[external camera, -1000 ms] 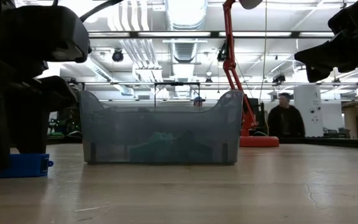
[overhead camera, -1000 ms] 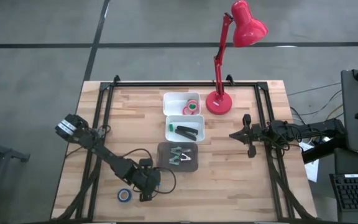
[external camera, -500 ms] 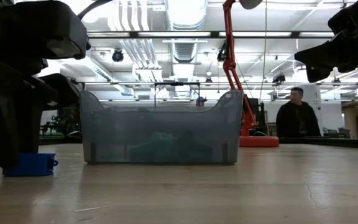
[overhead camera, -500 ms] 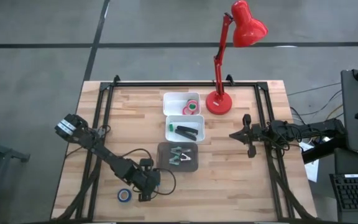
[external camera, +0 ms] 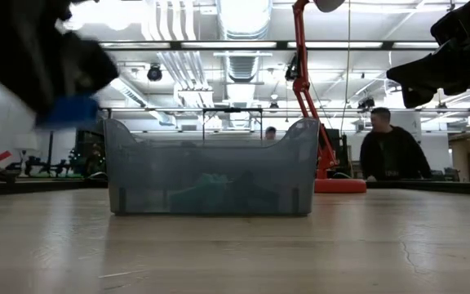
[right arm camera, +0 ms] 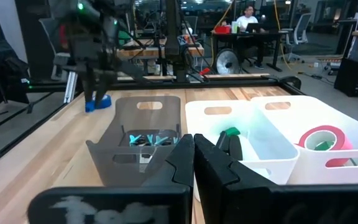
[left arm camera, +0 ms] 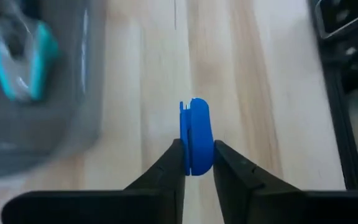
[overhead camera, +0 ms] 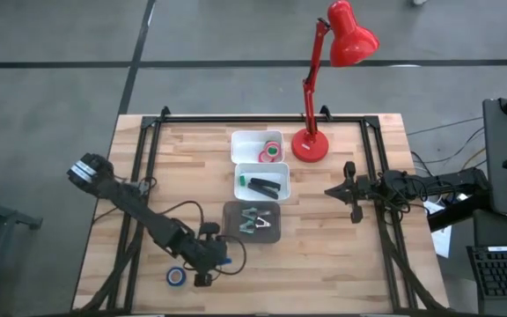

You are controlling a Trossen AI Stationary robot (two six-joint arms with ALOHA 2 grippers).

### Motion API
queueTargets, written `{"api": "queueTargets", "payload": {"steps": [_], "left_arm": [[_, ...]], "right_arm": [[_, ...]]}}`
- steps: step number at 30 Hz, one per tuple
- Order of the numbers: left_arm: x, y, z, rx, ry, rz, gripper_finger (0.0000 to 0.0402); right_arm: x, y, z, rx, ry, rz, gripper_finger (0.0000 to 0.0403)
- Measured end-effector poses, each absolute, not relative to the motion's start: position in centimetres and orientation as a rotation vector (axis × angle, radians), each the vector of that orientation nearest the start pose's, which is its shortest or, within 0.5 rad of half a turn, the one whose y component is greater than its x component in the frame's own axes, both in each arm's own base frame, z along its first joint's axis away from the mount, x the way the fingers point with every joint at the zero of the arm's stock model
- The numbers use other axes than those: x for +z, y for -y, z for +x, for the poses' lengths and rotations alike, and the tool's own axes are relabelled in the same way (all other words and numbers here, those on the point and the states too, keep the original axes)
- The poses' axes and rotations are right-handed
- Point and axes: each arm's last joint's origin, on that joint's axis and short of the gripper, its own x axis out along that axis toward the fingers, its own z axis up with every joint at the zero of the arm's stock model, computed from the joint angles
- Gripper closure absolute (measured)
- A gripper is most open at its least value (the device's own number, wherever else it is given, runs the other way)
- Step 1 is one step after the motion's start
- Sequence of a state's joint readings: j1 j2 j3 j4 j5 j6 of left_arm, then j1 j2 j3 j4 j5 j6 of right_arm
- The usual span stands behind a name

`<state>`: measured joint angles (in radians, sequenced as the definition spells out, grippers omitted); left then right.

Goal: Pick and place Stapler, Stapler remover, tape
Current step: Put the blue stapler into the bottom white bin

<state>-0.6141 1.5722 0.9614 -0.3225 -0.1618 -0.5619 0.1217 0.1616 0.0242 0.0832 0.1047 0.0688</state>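
My left gripper is near the table's front, left of the grey bin, and is shut on a small flat blue piece. I cannot tell what the piece is. It hangs above the tabletop in the low view. A blue tape roll lies flat on the wood beside that gripper. Teal-handled stapler removers lie in the grey bin, the black stapler in the middle white bin, and red and green tape rolls in the far white bin. My right gripper waits shut, right of the bins. My left gripper pinches the blue piece by its two flat faces between its two fingers. The fingers come from above, pointing down at the table. The piece stands on edge between them and is lifted clear of the wood.
A red desk lamp stands on its base at the table's far side, next to the far bin. A black frame runs along the table's edges. Bare wood lies right of the grey bin. A person is in the room beyond.
My left gripper has taken hold of the blue piece where it lay on the table and has gone up with it. The piece had slid a little along the wood and now hangs clear of it. My right arm has kept still.
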Motion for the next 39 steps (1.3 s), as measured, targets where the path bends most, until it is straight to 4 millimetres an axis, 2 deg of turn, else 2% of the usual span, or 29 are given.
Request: {"api": "queueTargets", "payload": {"steps": [4, 8, 13, 17, 24, 29, 33, 39], "left_arm": [[22.1, 16.7, 26.0, -0.124, -0.828, -0.068, 0.0341], [24.4, 14.9, 26.3, -0.038, -0.711, 0.041, 0.0323], [26.3, 11.4, 27.0, 0.096, -0.632, 0.145, 0.0318], [27.0, 8.0, 27.9, 0.190, -0.618, 0.172, 0.0329], [26.1, 2.3, 29.4, 0.361, -0.673, 0.147, 0.0316], [24.5, -0.6, 30.5, 0.372, -0.728, 0.034, 0.0311], [22.8, -2.0, 31.4, 0.346, -0.774, -0.069, 0.0318], [20.9, -2.6, 32.2, 0.333, -0.834, -0.090, 0.0320]], "right_arm": [[16.7, -1.0, 10.6, 0.015, -0.055, 0.062, 0.0394], [16.7, -1.0, 10.6, 0.015, -0.054, 0.062, 0.0394], [16.7, -1.0, 10.6, 0.015, -0.055, 0.063, 0.0394], [16.7, -1.0, 10.6, 0.015, -0.054, 0.064, 0.0394], [16.7, -1.0, 10.6, 0.015, -0.055, 0.062, 0.0394], [16.7, -1.0, 10.6, 0.015, -0.055, 0.062, 0.0394], [16.7, -1.0, 10.6, 0.015, -0.055, 0.062, 0.0394], [16.7, -1.0, 10.6, 0.015, -0.054, 0.063, 0.0394]]}}
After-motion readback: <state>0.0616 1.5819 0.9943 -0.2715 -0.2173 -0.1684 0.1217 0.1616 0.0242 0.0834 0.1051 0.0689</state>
